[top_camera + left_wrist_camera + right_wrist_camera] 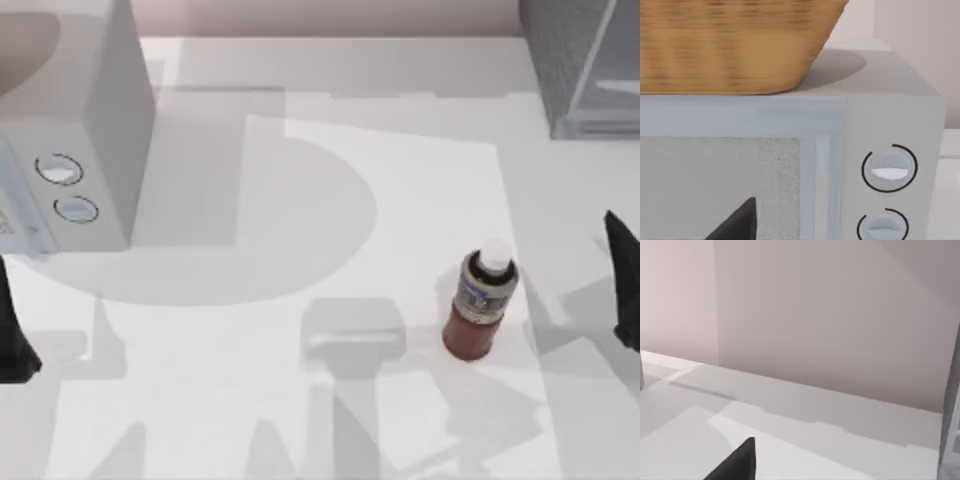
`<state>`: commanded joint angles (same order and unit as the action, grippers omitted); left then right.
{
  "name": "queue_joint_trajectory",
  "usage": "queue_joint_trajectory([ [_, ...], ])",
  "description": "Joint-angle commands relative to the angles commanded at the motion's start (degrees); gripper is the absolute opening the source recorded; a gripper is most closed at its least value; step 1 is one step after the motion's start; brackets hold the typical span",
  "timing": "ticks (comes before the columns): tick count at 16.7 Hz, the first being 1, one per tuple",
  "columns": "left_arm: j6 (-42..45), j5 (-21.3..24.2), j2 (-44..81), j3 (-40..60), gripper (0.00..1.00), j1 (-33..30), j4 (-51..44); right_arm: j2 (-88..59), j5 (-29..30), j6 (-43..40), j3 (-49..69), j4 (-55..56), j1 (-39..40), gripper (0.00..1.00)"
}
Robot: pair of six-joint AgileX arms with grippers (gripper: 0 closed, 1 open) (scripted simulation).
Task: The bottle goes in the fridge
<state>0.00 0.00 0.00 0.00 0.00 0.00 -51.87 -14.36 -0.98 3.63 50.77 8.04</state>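
The bottle stands upright on the white table, right of centre; it has a reddish-brown lower body, a grey-blue label and a white cap. The fridge, a large dark-grey box with pale frame edges, sits at the far right corner, well beyond the bottle, and its edge also appears in the right wrist view. My right gripper is at the table's right edge, a short way right of the bottle and apart from it. My left gripper is parked at the left edge.
An off-white box with two round dials fills the far left corner. In the left wrist view a wicker basket rests on top of that box. A pale wall runs behind the table.
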Motion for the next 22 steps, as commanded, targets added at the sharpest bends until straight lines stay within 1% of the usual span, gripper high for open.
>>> queue_joint_trajectory([
  [4,0.0,0.0,0.0,0.0,1.00,0.0,0.0,-20.2,-5.5,-1.0,0.3,16.8,3.3,1.00],
  [9,0.0,0.0,0.0,0.0,1.00,0.0,0.0,-40.0,-10.8,-3.0,-1.5,30.2,6.6,1.00],
  [12,0.0,0.0,0.0,0.0,1.00,0.0,0.0,-45.7,-12.5,-3.9,-2.6,33.8,7.7,1.00],
  [17,0.0,0.0,0.0,0.0,1.00,0.0,0.0,-46.5,-12.7,-4.0,-2.8,34.3,7.9,1.00],
  [20,0.0,0.0,0.0,0.0,1.00,0.0,0.0,-47.3,-12.1,-3.8,-1.7,34.2,8.3,1.00],
  [22,0.0,0.0,0.0,0.0,1.00,0.0,0.0,-50.0,-10.5,-3.5,0.9,34.2,10.1,1.00],
])
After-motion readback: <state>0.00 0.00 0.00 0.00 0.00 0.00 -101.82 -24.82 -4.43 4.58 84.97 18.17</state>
